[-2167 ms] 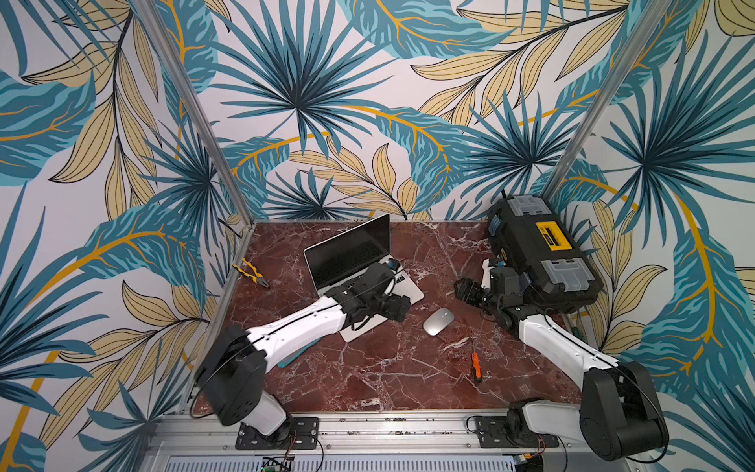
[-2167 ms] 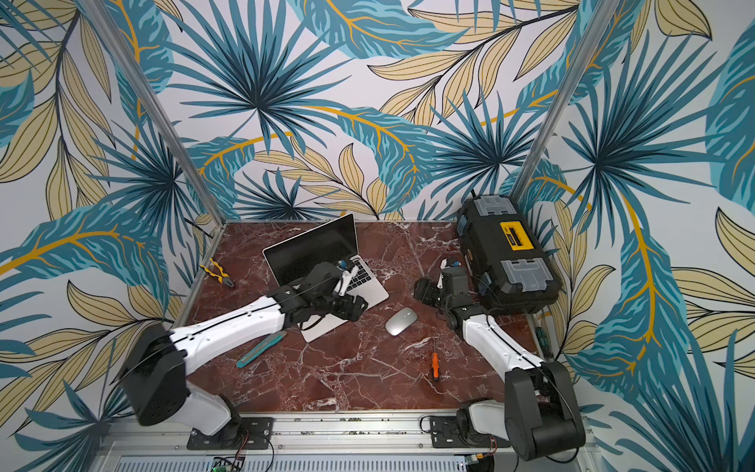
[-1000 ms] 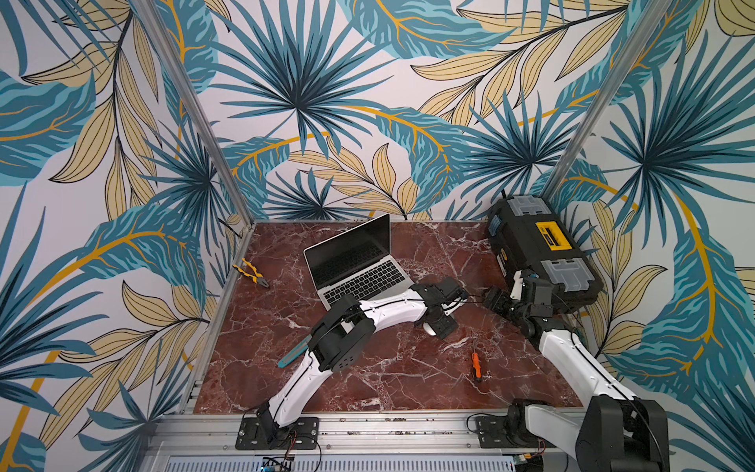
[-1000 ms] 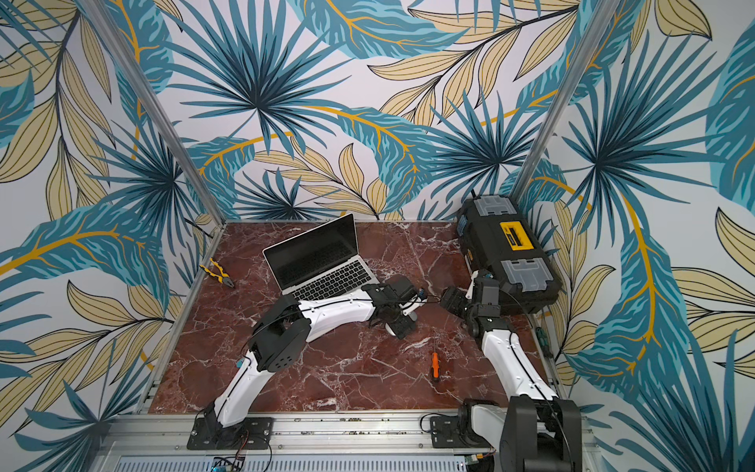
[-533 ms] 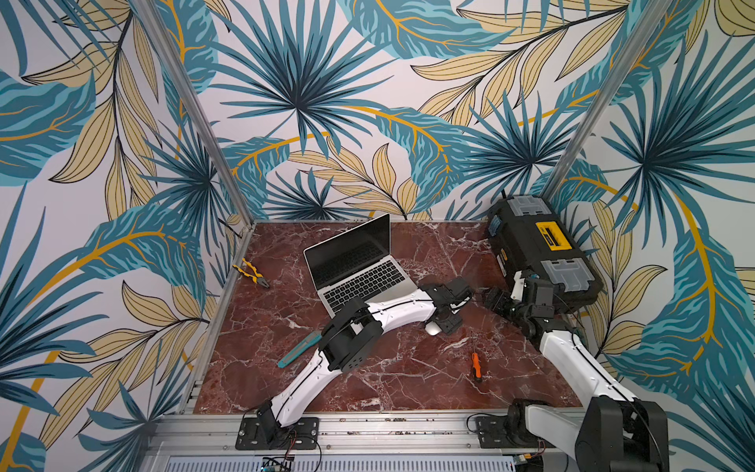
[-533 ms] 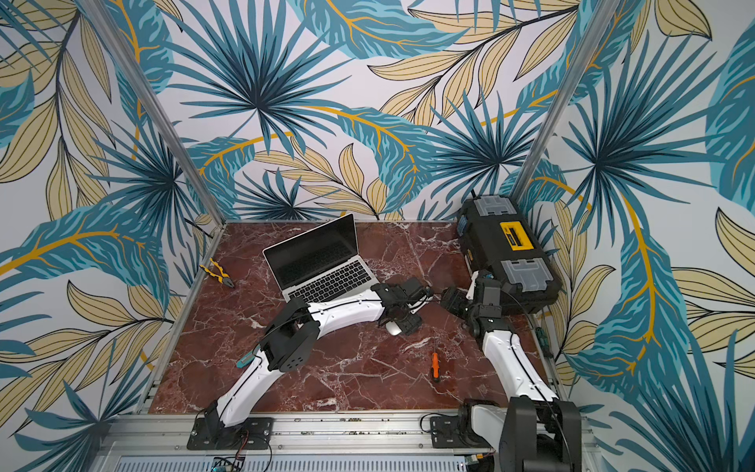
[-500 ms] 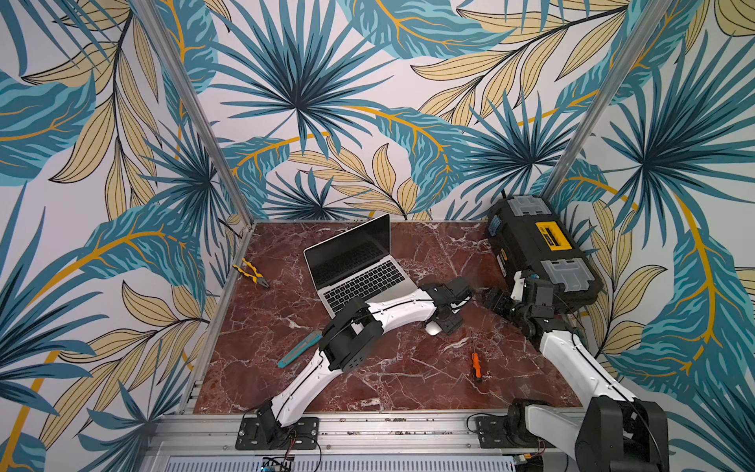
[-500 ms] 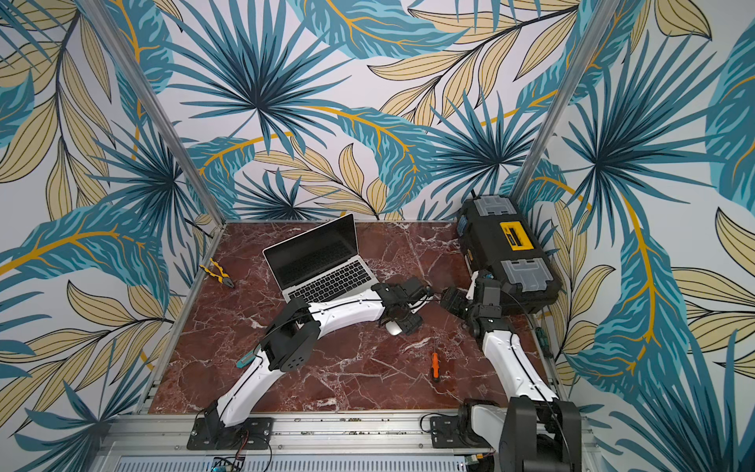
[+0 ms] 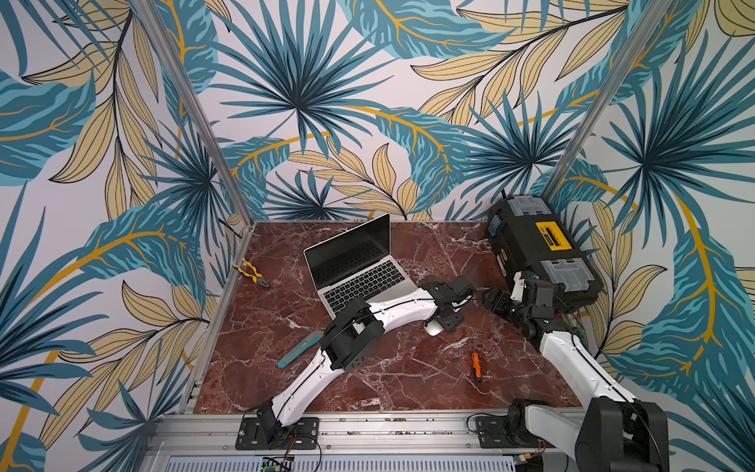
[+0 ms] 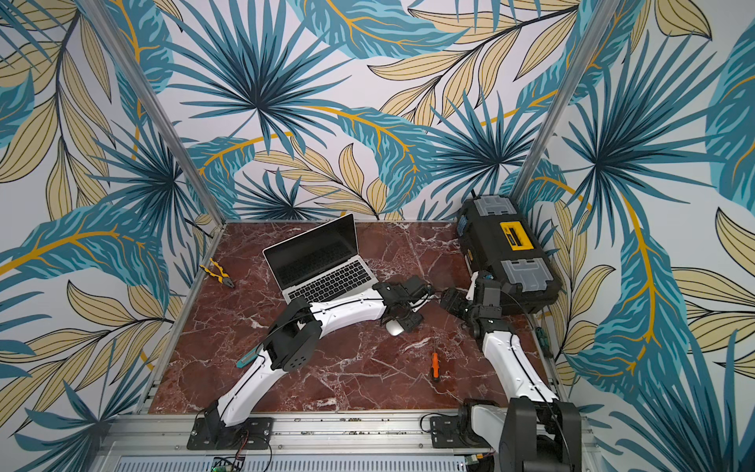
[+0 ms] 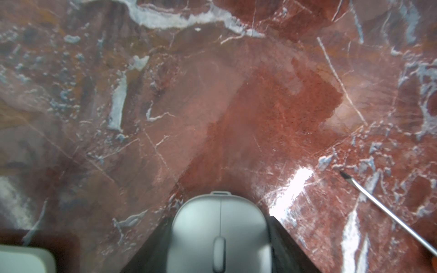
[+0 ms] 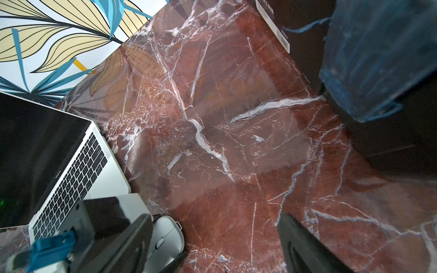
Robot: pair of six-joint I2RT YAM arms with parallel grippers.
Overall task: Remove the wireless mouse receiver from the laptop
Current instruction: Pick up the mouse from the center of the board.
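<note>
The marble table (image 9: pixel 380 388) is closed by patterned walls on three sides and by a metal rail at the front. The widest bare marble lies at the front, between the two arm bases, and a narrower bare strip runs at the back between the laptop (image 9: pixel 359 265) and the toolbox (image 9: pixel 539 253). The laptop stands open near the back middle, its screen dark, well apart from the toolbox in the back right corner. I count one laptop, one mouse (image 9: pixel 432 328), one toolbox, one pair of pliers (image 9: pixel 251 274) by the left edge, one teal knife (image 9: pixel 300 349) and one orange screwdriver (image 9: pixel 475 365), plus two arms. The left gripper (image 11: pixel 221 212) is down on the mouse, just beside the front right corner of the laptop. In the left wrist view its two dark fingers (image 11: pixel 151 250) lie against both sides of the mouse, with no gap that I can see. The right gripper (image 12: pixel 212 219) hangs near it, in front of the toolbox, its fingers wide apart with nothing between them. The left arm covers the laptop's trackpad and front edge in both top views. The receiver itself I cannot make out in any view. In the left wrist view only the metal shaft of the screwdriver shows, cut at the border, and the back of the mouse is cut off too.
</note>
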